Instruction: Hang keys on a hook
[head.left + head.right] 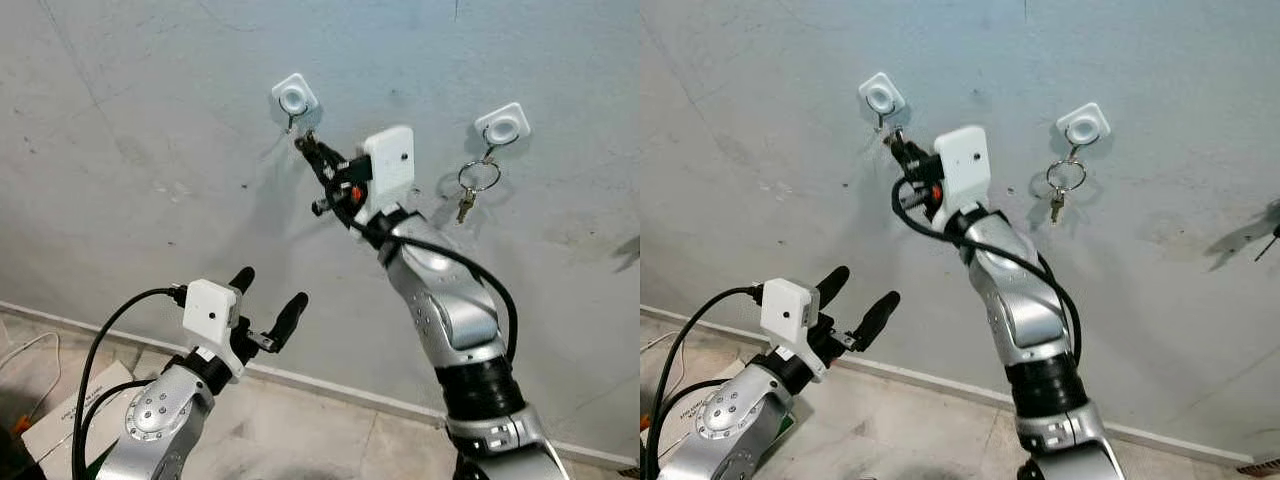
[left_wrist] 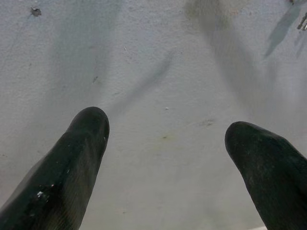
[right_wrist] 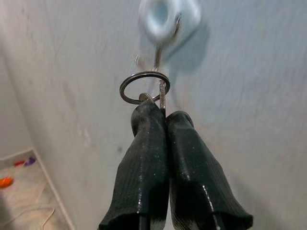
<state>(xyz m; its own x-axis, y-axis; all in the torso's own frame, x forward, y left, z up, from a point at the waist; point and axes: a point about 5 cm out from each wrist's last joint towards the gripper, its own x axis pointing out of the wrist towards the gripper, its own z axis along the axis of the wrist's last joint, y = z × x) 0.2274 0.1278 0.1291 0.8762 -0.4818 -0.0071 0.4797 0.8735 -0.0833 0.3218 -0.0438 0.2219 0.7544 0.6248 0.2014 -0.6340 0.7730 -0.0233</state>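
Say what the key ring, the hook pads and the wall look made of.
Key ring: thin shiny grey wire loop, apparently metal.
Hook pads: smooth white squares with rounded corners, probably plastic.
Wall: matt grey, mottled and scuffed, likely painted plaster or concrete.

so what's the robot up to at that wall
The robot is hanging keys on a wall hook. Its right hand is raised to the left hook, its fingers shut on a key ring held just below the hook's metal part; whether the ring is already on the hook cannot be told. Another set of keys already hangs from the right hook. The left hand is held low with its fingers open, holding nothing.
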